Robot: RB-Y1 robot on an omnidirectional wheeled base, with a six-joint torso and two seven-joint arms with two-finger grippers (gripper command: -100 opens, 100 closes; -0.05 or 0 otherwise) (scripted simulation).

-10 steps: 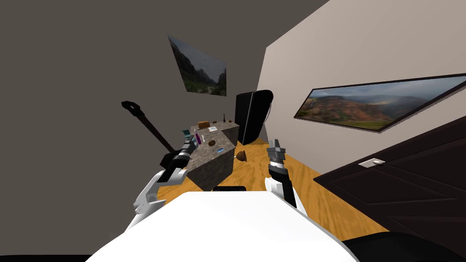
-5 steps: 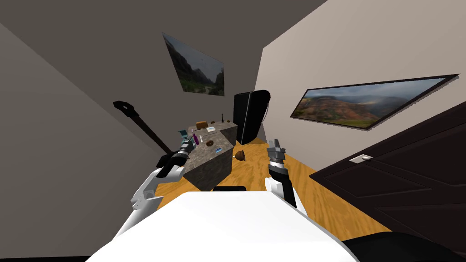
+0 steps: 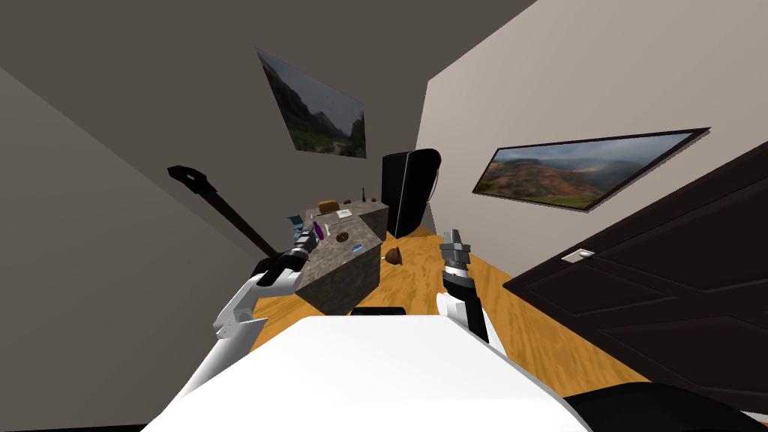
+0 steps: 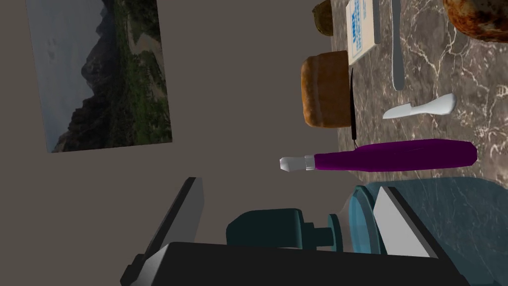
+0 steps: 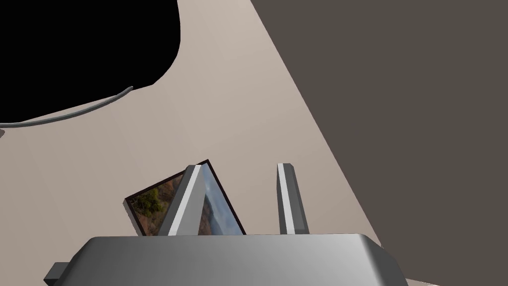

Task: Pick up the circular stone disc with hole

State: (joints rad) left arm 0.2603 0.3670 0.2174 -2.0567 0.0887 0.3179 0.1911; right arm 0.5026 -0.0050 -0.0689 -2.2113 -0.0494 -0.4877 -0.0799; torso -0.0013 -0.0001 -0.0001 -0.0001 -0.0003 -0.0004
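1. The grey marbled surface point(image 3: 339, 283) is a block standing on a wood floor point(image 3: 525, 330), and the robot is right in front of it.
2. The disc point(image 3: 342, 236) is brown and round with a hole. It lies flat about mid-surface, to the right of the left gripper point(image 3: 307, 237) and clear of it.
3. In the left wrist view the disc point(image 4: 474, 17) is a rusty-brown round thing cut off at the corner.
4. The left gripper point(image 4: 290, 218) is low over the surface's left edge with its fingers spread wide, holding nothing.
5. A teal pump bottle point(image 4: 265, 227) has its pump top showing between those fingers. I can't tell whether they touch it.
6. Just past the bottle is a purple-handled tool point(image 4: 397, 156) with a short grey tip.
7. Further along the surface are a small white knife point(image 4: 421, 107), a grey utensil point(image 4: 397, 54), a white box point(image 4: 361, 30) and a brown loaf point(image 4: 325, 89) at the far edge.
8. A small blue thing point(image 3: 358, 247) sits on the surface near the disc, on the robot's side.
9. The right gripper point(image 3: 452, 240) is held up over the floor, right of the surface and well apart from it. Its fingers point(image 5: 290, 198) show a narrow gap and hold nothing.
10. A brown thing point(image 3: 393, 256) lies on the floor beside the surface.
11. A dark door point(image 3: 660, 300) is at the right.
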